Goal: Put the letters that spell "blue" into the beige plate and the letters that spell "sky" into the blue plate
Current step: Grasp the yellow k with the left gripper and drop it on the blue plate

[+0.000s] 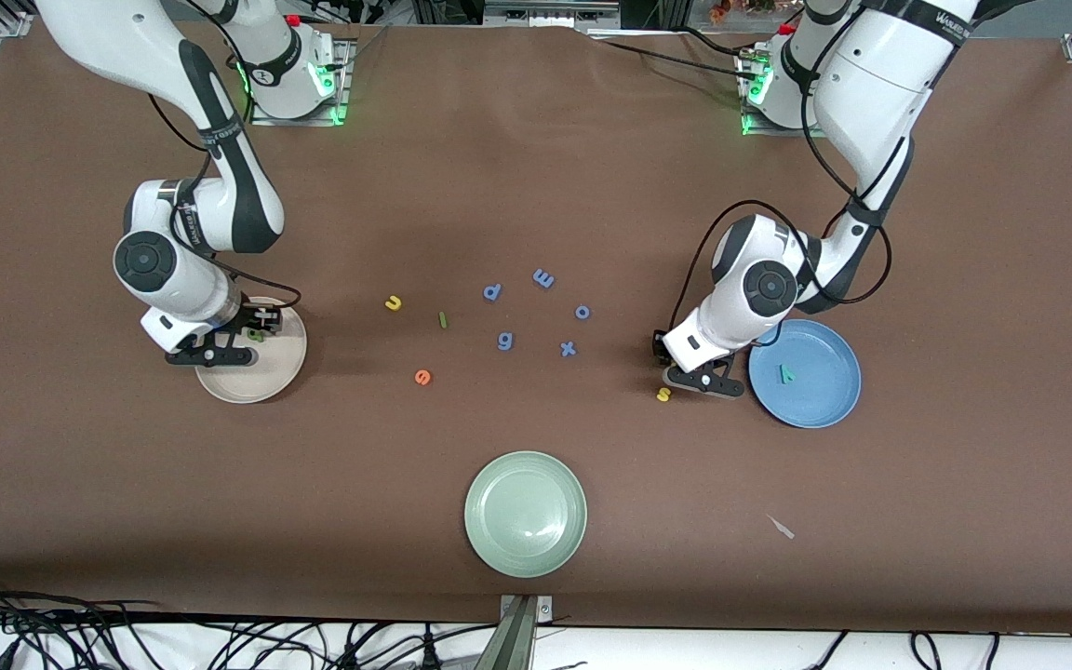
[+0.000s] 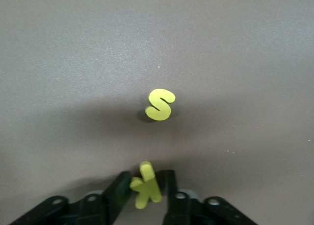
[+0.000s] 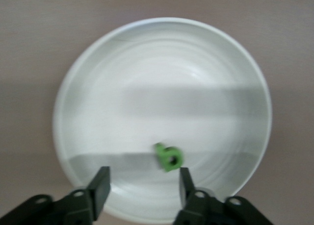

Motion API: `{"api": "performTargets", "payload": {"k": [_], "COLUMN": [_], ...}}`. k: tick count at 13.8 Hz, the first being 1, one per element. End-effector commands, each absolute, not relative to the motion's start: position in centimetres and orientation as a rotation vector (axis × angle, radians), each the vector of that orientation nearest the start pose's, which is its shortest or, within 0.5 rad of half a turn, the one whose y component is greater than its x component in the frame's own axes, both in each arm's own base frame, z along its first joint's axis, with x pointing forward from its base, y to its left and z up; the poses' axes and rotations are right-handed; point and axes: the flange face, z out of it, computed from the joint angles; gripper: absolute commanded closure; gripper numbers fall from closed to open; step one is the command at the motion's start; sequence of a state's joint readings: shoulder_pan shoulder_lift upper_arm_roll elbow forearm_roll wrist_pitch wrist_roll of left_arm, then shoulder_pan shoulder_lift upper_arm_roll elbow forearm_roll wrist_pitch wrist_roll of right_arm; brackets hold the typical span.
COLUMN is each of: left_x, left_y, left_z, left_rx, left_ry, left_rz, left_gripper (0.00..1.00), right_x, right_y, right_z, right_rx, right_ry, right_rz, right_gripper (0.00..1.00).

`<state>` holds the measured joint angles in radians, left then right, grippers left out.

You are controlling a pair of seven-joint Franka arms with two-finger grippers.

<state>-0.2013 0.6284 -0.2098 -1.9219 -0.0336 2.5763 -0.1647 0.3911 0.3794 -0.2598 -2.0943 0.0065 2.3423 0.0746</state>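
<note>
Brown table (image 1: 536, 167), three plates, scattered foam letters, paper scrap (image 1: 781, 528)

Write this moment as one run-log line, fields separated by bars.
left gripper: closing on yellow k, beside blue plate | right gripper: open, green b dropping into beige plate

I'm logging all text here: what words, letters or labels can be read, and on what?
"s": loose yellow letter, on table.
"k": yellow letter, in left gripper jaws.
"u": third yellow letter.
"m", "o", "x", "g": blue m, blue o, blue x, blue g.
Blurred: green letter in beige plate under open right gripper.
Too small: left arm's band print.
</note>
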Motion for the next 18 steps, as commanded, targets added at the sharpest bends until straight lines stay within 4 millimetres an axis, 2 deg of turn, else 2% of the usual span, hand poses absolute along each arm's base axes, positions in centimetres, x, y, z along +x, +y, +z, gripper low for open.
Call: {"api": "performTargets", "payload": {"k": [1, 4, 5, 7, 9, 10, 12, 13, 15, 16, 17, 18], "left_x": [57.3, 57.8, 58.3, 60.0, 61.2, 61.6, 61.4, 60.7, 60.0, 59.6, 59.4, 59.4], "left_y": [-24.5, -23.8, -23.3, -19.5, -15.0, -12.5, -7.9, -6.1, -5.3, -4.8, -4.7, -4.4], "left_z": [16.6, 17.4, 18.7, 22.0, 23.8, 24.6, 24.5, 23.5, 22.4, 21.9, 21.7, 21.6], "left_rx": [-3.241, -3.237, -3.239, -3.229, -3.195, -3.186, -3.165, -3.158, -3.160, -3.163, -3.164, -3.165], "left_ry": [0.365, 0.358, 0.343, 0.311, 0.488, 0.513, 0.578, 0.622, 0.628, 0.622, 0.617, 0.613], "left_rz": [-0.007, -0.020, -0.046, -0.069, -0.071, -0.087, -0.074, -0.040, -0.010, 0.008, 0.013, 0.015], "left_gripper": [0.88, 0.89, 0.89, 0.89, 0.89, 0.89, 0.89, 0.88, 0.78, 0.78, 0.72, 0.58], "right_x": [57.0, 55.7, 55.2, 53.9, 52.3, 51.7, 51.0, 50.7, 50.1, 49.7, 49.5, 49.6], "right_y": [13.4, 18.4, 19.7, 21.8, 23.4, 23.9, 24.5, 24.6, 25.0, 25.6, 26.0, 26.2], "right_z": [26.3, 25.7, 25.4, 24.5, 23.2, 22.8, 21.6, 21.0, 19.8, 19.6, 19.3, 19.2], "right_rx": [-3.200, -3.163, -3.152, -3.128, -3.100, -3.086, -3.053, -3.036, -3.018, -3.013, -3.012, -3.012], "right_ry": [-0.228, -0.368, -0.402, -0.470, -0.562, -0.610, -0.716, -0.768, -0.825, -0.848, -0.875, -0.913], "right_rz": [0.233, 0.233, 0.218, 0.180, 0.120, 0.090, 0.049, 0.032, 0.016, 0.018, 0.021, -0.002], "right_gripper": [0.00, 0.00, 0.00, 0.00, 0.00, 0.00, 0.00, 0.00, 0.00, 0.00, 0.00, 0.01]}}
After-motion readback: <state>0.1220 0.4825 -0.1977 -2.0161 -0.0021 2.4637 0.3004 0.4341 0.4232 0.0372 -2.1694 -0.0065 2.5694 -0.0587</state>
